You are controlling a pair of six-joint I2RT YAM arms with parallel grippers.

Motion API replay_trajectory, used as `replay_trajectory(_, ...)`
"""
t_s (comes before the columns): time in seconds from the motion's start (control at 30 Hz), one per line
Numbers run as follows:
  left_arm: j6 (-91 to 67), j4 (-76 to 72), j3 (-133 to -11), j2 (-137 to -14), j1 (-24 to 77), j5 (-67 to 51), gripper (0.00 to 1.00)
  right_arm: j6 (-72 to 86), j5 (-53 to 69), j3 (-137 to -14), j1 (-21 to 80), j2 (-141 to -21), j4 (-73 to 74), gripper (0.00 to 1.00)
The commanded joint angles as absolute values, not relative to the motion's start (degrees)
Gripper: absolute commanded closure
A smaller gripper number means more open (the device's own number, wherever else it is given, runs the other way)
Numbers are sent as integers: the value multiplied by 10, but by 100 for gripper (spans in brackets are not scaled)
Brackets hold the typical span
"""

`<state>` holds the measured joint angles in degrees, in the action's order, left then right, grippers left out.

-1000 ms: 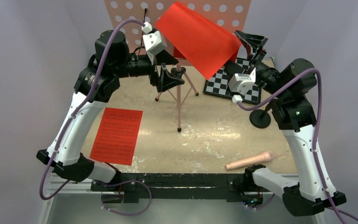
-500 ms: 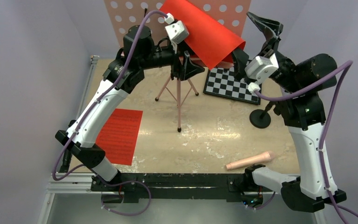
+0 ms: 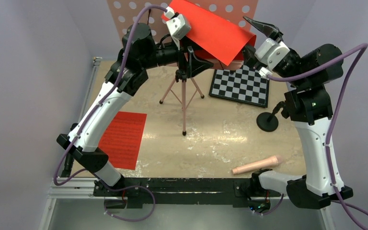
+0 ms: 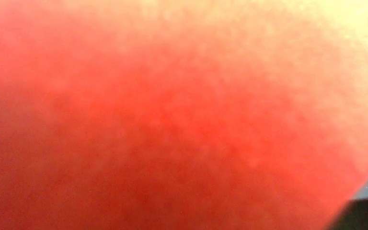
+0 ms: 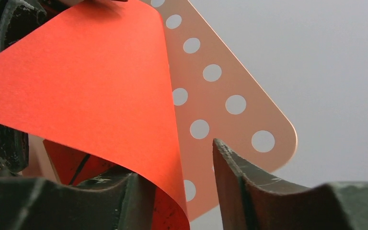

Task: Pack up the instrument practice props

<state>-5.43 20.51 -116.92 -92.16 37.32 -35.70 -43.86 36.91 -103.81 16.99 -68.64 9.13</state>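
Observation:
A red sheet-music page [image 3: 213,29] curls forward off the pink hole-perforated tray [image 3: 124,12] of the tripod music stand [image 3: 183,103]. My right gripper [image 3: 246,38] straddles the page's right edge. In the right wrist view the page edge [image 5: 172,158] lies against one finger, with a gap to the other finger [image 5: 230,177], so the gripper [image 5: 172,160] is open. My left gripper [image 3: 196,58] sits open under the curled page, by the stand's top. Red paper [image 4: 172,120] fills the left wrist view and hides those fingers. A second red page [image 3: 120,139] lies flat at the left.
A small black round-base mic stand [image 3: 267,120] stands at the right. A black-and-white chessboard [image 3: 240,85] lies behind it. A pale pink rod-shaped thing [image 3: 256,165] rests near the front edge, beside the right arm's base. Grey walls close in on both sides.
The right gripper rose onto the curled page's right edge, its jaws narrowing. The left arm lifted and reached further back under the page. The page curled higher.

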Motion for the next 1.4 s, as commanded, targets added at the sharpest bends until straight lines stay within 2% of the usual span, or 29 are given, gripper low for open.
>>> replay_trajectory(0.0,-72,168,-1197,-932,380,-373,19,-374,367,-1072,172,-692,97,55)
replay_trajectory(0.23,-95,131,-1196,-943,384,-386,19,-294,348,-1095,172,-701,113,76)
replay_trajectory(0.47,-102,94,-1202,-951,391,-392,19,-230,313,-1100,170,-702,127,92)
replay_trajectory(0.63,-72,79,-1198,-947,410,-403,20,-201,285,-1097,167,-702,129,100)
replay_trajectory(0.97,-4,75,-1157,-916,436,-384,20,-142,218,-1117,150,-709,115,100)
replay_trajectory(1.37,28,78,-1143,-910,435,-377,20,-101,205,-1217,97,-726,115,100)
